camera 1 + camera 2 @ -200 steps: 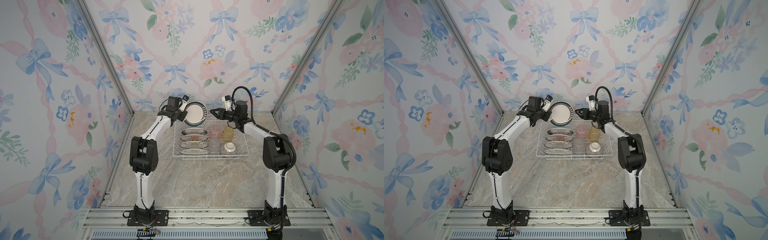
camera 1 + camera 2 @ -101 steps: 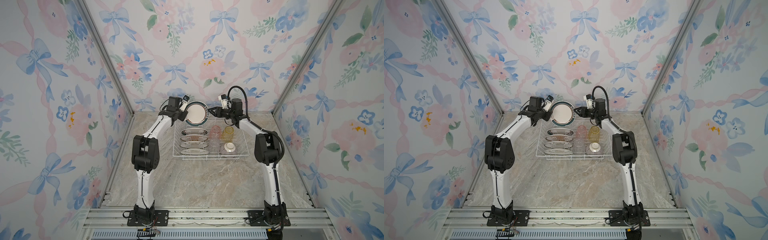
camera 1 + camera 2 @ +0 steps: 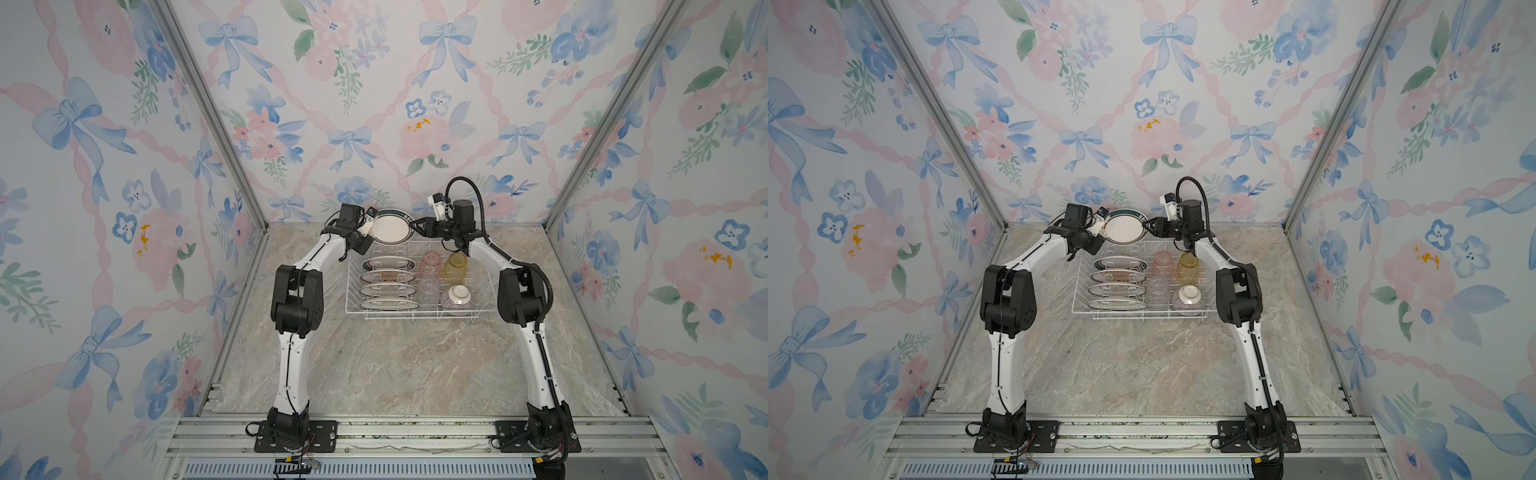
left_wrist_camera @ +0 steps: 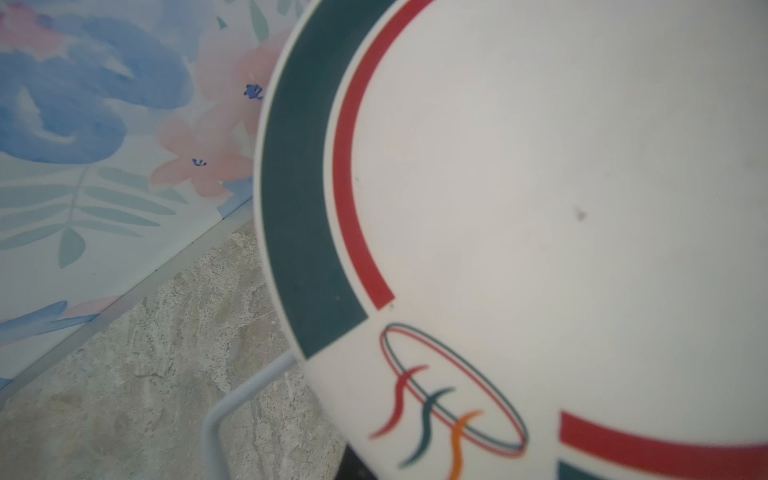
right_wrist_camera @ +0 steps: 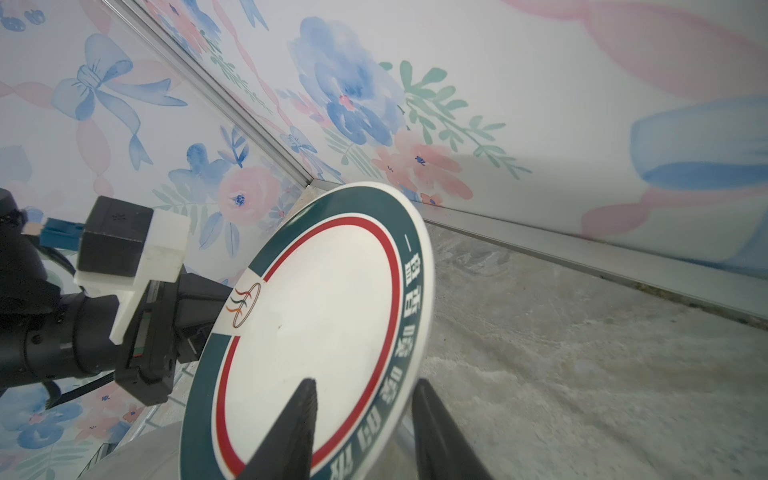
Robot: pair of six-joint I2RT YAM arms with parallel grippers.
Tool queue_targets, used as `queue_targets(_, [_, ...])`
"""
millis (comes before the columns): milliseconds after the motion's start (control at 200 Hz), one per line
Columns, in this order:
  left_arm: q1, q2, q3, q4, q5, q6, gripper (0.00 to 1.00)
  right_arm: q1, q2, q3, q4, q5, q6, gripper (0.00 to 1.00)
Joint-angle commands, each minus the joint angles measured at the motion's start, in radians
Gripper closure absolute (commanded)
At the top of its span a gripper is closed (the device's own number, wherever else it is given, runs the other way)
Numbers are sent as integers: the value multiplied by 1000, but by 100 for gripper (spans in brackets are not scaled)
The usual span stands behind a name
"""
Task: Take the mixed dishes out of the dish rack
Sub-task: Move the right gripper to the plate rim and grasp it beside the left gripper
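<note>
Handover, we judge: over the far end of the dish rack (image 3: 419, 318) our left tool (image 5: 208, 316) clamps the plate (image 3: 390, 227) while our right tool (image 5: 365, 382), jaws parted, straddles its opposite rim and must close next.

White plate (image 5: 316, 328) rimmed green, ringed red

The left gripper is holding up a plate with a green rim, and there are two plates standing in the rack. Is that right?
Not quite. The dish rack holds four plates standing in its dividers, not two; both top views show them. The rest is right: the left gripper does hold up the green-rimmed plate.
</note>
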Motion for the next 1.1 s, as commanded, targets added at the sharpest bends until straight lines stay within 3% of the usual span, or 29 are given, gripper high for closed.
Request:
queue_targets(0, [6,41,40,-17,26,11,100,33,20,48,-55,-30,-43,59])
queue_targets(175, [8,52,50,-18,33,9,100,53,34,108,-192,4,-122,69])
queue_targets(380, [11,50,48,-17,37,8,100,52,20,98,-207,10,-122,75])
queue_targets(520, [11,45,43,-17,36,8,100,50,0,78,-190,9,-90,100])
queue_targets(845, [26,-6,-13,-11,28,4,100,49,-101,-101,13,40,16,100])
queue_targets(1095, [38,-199,-179,68,5,-8,99,33,-200,-225,278,25,213,100])
